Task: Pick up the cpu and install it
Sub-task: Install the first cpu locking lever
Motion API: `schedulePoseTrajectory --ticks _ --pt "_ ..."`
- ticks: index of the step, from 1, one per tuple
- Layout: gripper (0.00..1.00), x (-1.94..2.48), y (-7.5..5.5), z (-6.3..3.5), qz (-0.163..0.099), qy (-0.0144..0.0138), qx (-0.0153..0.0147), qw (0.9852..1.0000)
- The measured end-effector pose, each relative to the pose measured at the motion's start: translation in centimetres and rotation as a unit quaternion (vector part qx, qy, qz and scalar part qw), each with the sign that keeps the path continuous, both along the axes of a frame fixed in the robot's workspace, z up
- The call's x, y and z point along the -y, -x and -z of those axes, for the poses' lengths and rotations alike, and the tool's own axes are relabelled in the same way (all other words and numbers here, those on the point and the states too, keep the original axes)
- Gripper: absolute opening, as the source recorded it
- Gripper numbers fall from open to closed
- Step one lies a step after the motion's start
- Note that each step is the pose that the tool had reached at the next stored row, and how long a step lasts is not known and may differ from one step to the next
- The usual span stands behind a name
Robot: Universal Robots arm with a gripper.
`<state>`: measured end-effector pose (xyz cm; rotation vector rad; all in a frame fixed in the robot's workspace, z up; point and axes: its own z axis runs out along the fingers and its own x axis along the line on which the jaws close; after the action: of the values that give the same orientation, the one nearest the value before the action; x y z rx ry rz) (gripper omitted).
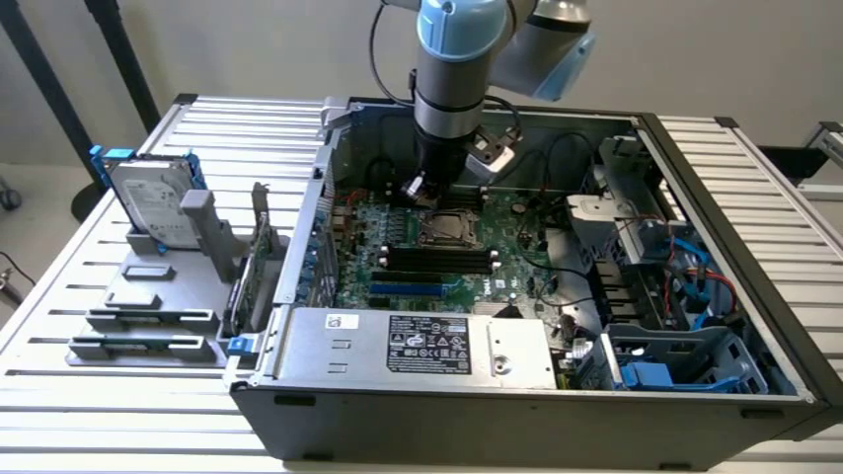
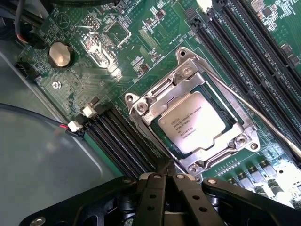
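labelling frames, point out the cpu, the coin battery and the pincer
cpu (image 2: 192,121): wrist view, middle of its silver top, in the socket
coin battery (image 2: 61,53): wrist view, centre of its round face
pincer (image 2: 164,165): wrist view, tips of its closed fingers

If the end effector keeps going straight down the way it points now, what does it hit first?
Most likely the metal socket frame at its near edge, beside the cpu seated inside it. The shut end effector hangs just above that edge; depth is unclear.

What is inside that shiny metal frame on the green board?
The cpu sits inside the metal socket frame on the green motherboard, silver top facing up. What lies beneath the chip is covered. The shut gripper holds nothing.
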<state>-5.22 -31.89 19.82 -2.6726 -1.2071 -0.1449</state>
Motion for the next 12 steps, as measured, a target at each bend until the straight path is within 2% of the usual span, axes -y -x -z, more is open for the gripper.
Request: schedulePoseTrajectory --ticks 12 --pt "0.11 0.00 -0.73 0.01 0.000 0.0049 0.0000 1.0000"
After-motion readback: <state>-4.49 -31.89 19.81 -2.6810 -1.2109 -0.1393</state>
